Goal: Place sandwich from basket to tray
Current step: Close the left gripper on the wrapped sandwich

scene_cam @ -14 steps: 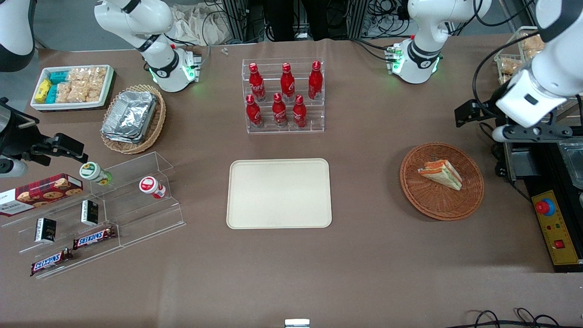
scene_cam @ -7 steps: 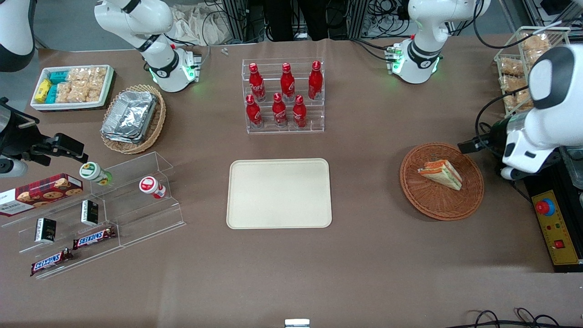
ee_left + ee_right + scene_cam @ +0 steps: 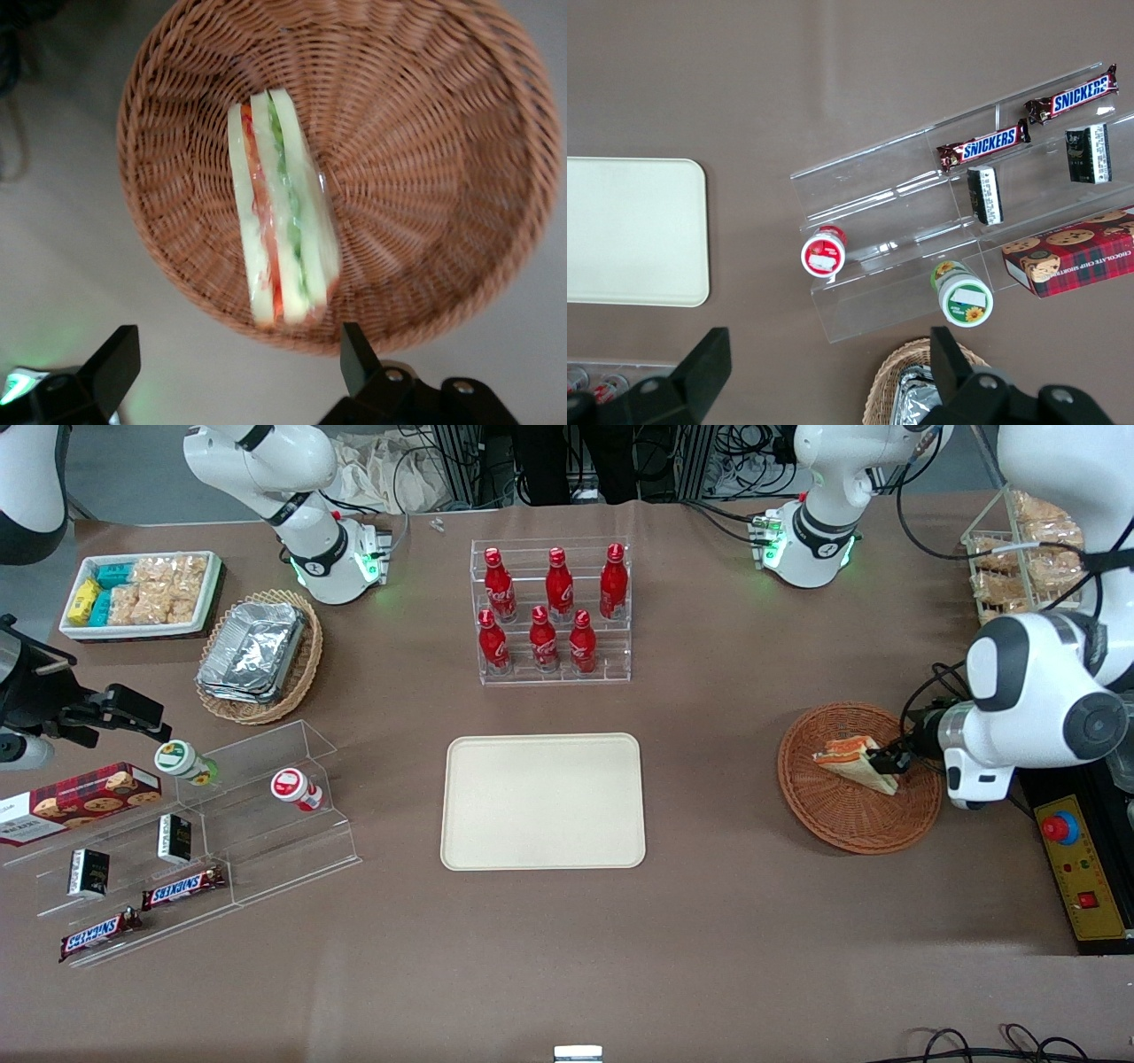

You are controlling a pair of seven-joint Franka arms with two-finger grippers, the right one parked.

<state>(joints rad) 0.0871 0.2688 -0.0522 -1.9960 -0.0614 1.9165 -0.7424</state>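
Sandwich (image 3: pixel 852 763) sits in the round brown basket (image 3: pixel 850 824) toward the working arm's end of the worktop (image 3: pixel 709 939). Front view: gripper (image 3: pixel 889 763) is still well above the basket, not yet down at the sandwich. Tray (image 3: pixel 542 801) lies mid-worktop, well apart from the basket, nearer the front camera than the rack of red bottles (image 3: pixel 551 608).

Left wrist view: sandwich (image 3: pixel 282 234) lies on its side, filling layers showing, near the basket (image 3: pixel 443 177) wall closest to the gripper (image 3: pixel 239 372). Jaws spread wide, one finger (image 3: pixel 115 363) on each flank, nothing between them.

Right wrist view: tray (image 3: pixel 629 230) corner, plus an acrylic shelf (image 3: pixel 921 230) with candy bars (image 3: pixel 983 146).
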